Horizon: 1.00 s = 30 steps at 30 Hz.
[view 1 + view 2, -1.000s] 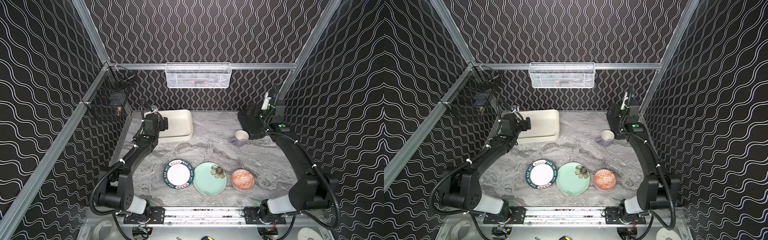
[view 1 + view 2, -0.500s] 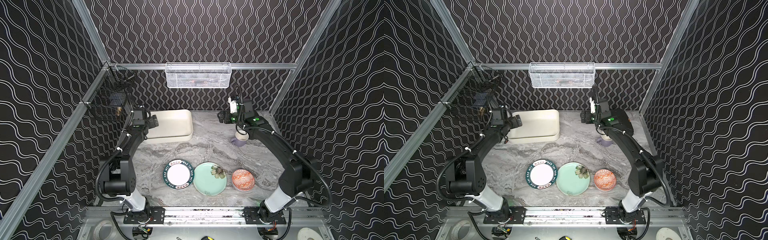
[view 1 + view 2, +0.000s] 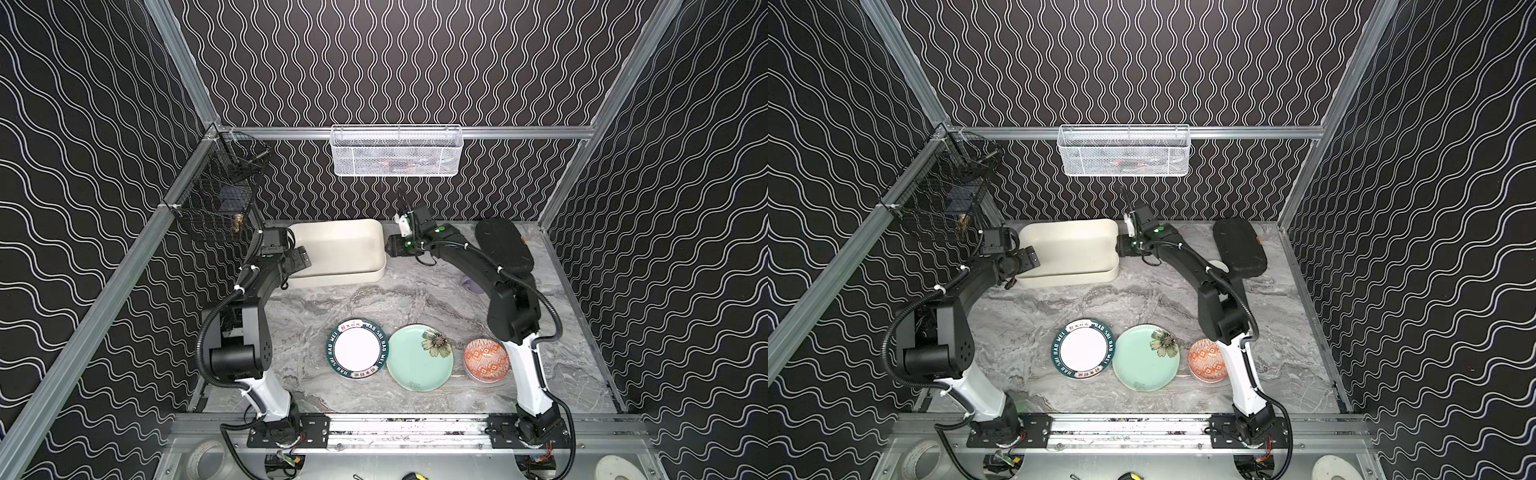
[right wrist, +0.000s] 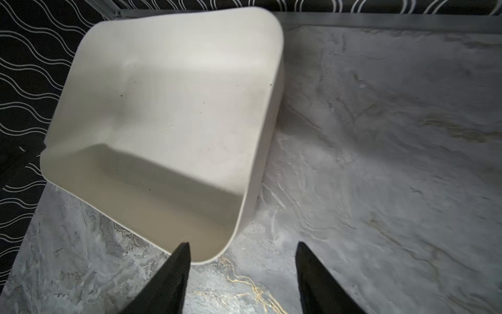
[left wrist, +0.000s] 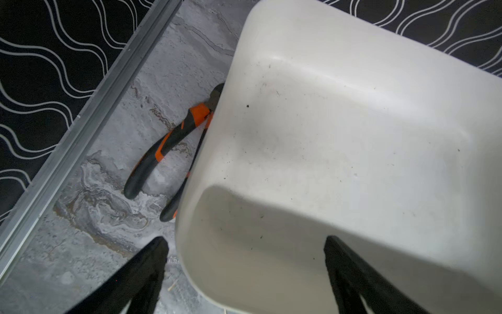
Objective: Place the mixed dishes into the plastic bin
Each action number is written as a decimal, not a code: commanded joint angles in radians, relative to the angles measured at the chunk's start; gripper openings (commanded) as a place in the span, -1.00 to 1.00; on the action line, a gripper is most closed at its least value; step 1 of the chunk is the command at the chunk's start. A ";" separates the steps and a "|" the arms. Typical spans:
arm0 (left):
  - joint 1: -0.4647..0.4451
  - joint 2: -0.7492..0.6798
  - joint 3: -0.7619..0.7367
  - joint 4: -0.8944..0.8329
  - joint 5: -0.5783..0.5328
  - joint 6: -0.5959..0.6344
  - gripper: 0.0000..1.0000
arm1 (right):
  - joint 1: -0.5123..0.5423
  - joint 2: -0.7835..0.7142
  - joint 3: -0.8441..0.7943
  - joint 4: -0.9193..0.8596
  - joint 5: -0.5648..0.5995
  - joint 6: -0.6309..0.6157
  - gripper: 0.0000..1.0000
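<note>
place: robot lab cell | evidence: aluminium frame [image 3: 498, 132], wavy-patterned wall panels [image 3: 374, 62], marble-print tabletop [image 3: 374, 299]

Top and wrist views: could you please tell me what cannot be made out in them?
Mug: mostly behind the right arm in both top views.
Pliers: head hidden by the bin, left wrist view.
White basket: contents blurred behind its mesh, top views.
</note>
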 commanded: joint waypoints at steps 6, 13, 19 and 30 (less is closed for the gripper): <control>0.007 0.061 0.050 -0.046 -0.027 -0.024 0.85 | 0.022 0.101 0.068 -0.034 0.030 0.069 0.29; 0.012 0.069 0.029 -0.032 -0.031 -0.030 0.86 | 0.027 0.190 0.136 -0.059 0.026 0.091 0.27; 0.012 0.100 0.050 -0.039 -0.020 -0.031 0.84 | 0.030 0.196 0.147 -0.068 0.036 0.087 -0.04; 0.011 0.103 0.048 -0.022 0.024 -0.040 0.82 | 0.026 0.113 0.057 -0.126 0.132 0.000 -0.59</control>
